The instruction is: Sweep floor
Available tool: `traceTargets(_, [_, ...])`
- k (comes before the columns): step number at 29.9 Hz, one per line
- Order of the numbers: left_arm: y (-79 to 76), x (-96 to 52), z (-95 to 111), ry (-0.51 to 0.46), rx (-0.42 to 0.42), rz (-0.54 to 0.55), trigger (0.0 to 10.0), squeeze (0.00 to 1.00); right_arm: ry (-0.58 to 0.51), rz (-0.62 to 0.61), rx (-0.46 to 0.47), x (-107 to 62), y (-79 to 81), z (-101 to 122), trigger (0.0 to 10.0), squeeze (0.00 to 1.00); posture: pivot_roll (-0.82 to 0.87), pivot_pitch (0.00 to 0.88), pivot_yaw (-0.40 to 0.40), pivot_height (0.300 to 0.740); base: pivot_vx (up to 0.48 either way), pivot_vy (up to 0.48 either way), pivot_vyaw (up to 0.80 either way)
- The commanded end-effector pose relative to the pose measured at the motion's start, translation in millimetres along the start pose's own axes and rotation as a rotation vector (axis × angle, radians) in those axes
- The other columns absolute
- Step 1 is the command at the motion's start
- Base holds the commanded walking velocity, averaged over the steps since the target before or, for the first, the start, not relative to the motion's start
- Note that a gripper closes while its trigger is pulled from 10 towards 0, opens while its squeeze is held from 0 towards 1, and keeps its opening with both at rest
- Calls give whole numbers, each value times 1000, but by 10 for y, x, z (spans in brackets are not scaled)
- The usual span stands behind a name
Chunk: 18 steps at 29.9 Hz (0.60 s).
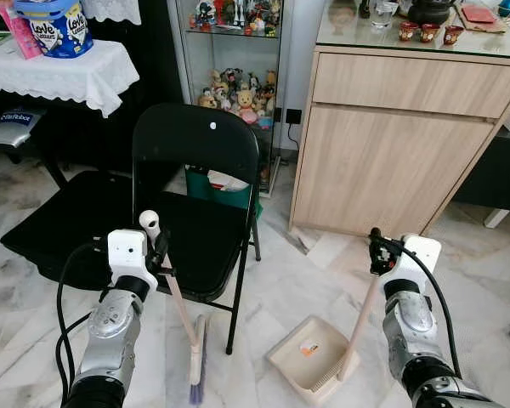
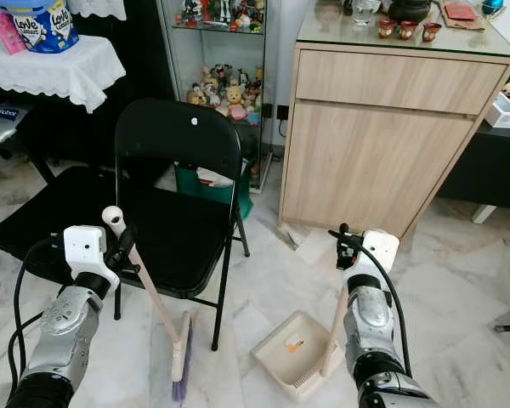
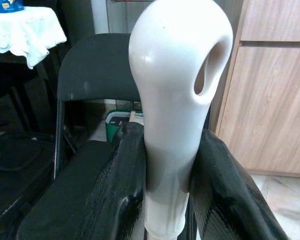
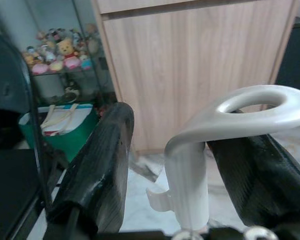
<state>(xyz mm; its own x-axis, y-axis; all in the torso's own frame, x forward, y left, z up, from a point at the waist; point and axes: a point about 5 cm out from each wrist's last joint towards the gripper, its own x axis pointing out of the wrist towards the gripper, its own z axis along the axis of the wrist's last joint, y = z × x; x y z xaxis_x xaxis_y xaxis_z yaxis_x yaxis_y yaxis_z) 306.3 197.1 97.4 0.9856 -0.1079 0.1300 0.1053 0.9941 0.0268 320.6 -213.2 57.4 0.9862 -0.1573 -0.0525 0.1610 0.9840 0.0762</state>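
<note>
I am looking down at a marble floor in a living room, with a black folding chair straight ahead, a wooden cabinet to the right and a glass showcase with toys behind the chair. My left arm is raised in front of the chair and the left gripper has its fingers clenched on the white end of the broom handle; the broom leans down to the floor, its bristles just beside the chair's front leg. My right gripper is open around the dustpan handle. The dustpan rests on the floor between my arms, near the cabinet. A table with a white lace cloth stands at the far left.
</note>
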Motion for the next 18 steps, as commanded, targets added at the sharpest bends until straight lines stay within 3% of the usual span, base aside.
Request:
traceTargets(1, [-1, 41, 116, -48, 19, -12, 10000, 0, 8, 16, 18, 18, 30, 7, 10000, 180, 42, 55, 9, 740, 0, 0, 0])
traceTargets(18, [-8, 49, 115, -43, 20, -17, 10000, 0, 29, 139, 60, 17, 108, -11, 10000, 204, 39, 56, 9, 740, 0, 0, 0])
